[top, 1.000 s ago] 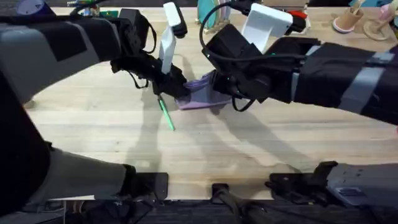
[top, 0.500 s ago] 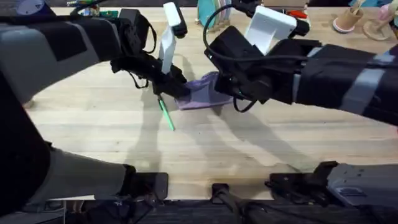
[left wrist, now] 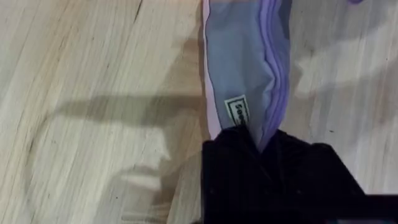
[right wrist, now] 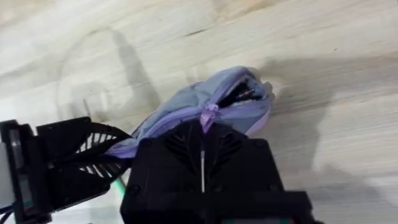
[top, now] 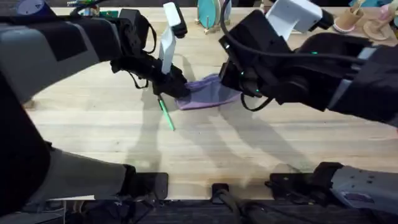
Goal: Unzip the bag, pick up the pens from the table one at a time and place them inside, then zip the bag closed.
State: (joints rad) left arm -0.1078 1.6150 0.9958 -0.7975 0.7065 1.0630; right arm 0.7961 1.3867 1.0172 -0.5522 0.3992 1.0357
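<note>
1. Since a second ago the right arm has risen a little, and more of the lilac pencil pouch (top: 208, 94) now lies uncovered; the left arm and the green pen (top: 166, 114) have stayed put.
2. The pouch lies on the wooden table (top: 93, 124) near its middle, with the green pen just beside its left end.
3. The left gripper (left wrist: 261, 146) is clamped on that left end, next to the small white label (left wrist: 237, 111).
4. The right gripper (right wrist: 203, 138) is pinched on the purple zipper pull (right wrist: 208, 116); behind it, the zipper mouth gapes a little.
5. Judged stage: unzipping, with the left arm anchoring while the right draws the slider.
6. Risks: the thin pull may slip from the fingers under tension; a weak left hold would let the whole pouch drag; sliding fabric could nudge the nearby pen.
</note>
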